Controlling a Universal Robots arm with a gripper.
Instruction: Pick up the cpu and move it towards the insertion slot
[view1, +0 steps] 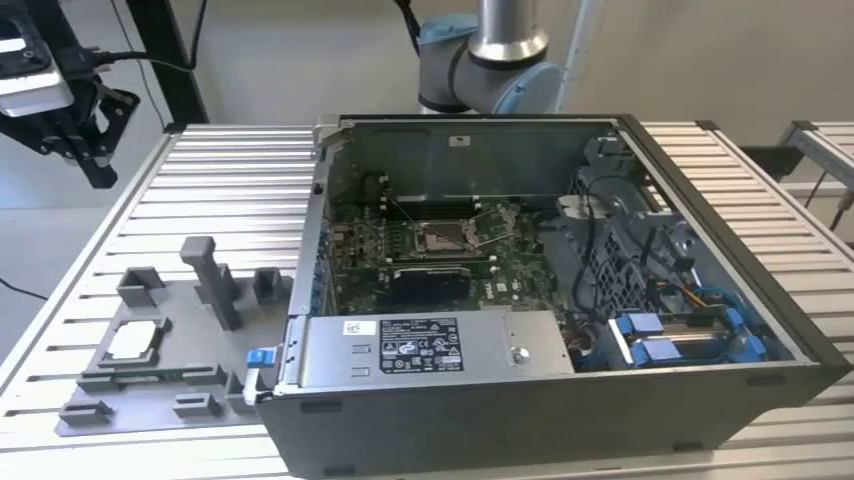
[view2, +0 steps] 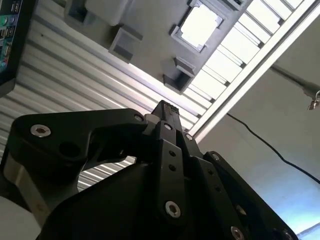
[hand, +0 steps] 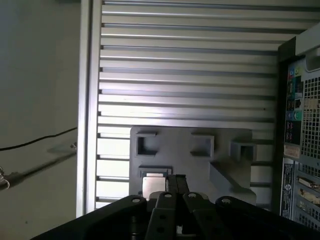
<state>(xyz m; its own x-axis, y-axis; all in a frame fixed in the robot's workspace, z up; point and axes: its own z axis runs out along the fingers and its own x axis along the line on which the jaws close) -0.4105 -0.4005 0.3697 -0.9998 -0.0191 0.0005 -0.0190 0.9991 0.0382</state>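
Silvery, thin and probably fragile, the cpu (view1: 134, 342) wants an edge grip; the pincer (hand: 176, 180) hangs clenched, empty.

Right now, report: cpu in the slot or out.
Out. The cpu lies flat in the grey fixture beside the case, apart from the slot.

A tall post (view1: 211, 282) stands near the cpu (view1: 136, 342), open above.

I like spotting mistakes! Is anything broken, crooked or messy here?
Nothing stands out. The cpu sits in its grey fixture, the slot lies inside the open case, and the gripper hangs clear of both.
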